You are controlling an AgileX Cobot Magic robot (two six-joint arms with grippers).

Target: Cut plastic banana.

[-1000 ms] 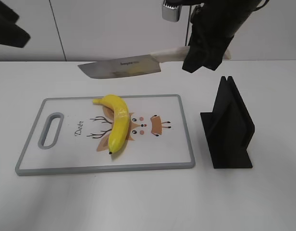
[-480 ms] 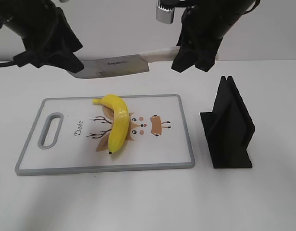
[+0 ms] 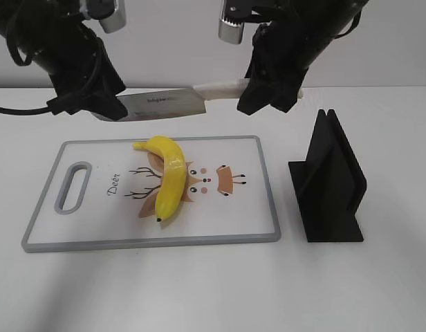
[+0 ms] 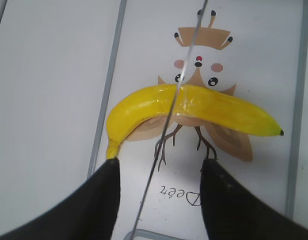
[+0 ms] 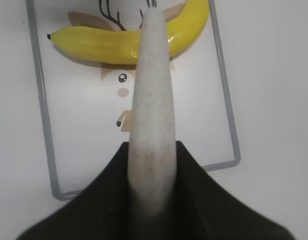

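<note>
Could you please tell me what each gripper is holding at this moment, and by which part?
The right gripper holds the knife by its pale handle. The left gripper is open and holds nothing.

Count: one plastic banana [image 3: 169,181], one knife [image 3: 173,103], one cutting board [image 3: 261,200] (deer print), one black stand [image 3: 328,183], two grippers.

Table: my work surface is a plain white tabletop [image 3: 199,283], matte, evenly lit.
Wall: behind my table runs a pale white panelled wall [image 3: 171,41], with 1 thin dark seam slanting down at its left.
Light: soft and diffuse, shadows on my table faint.
</note>
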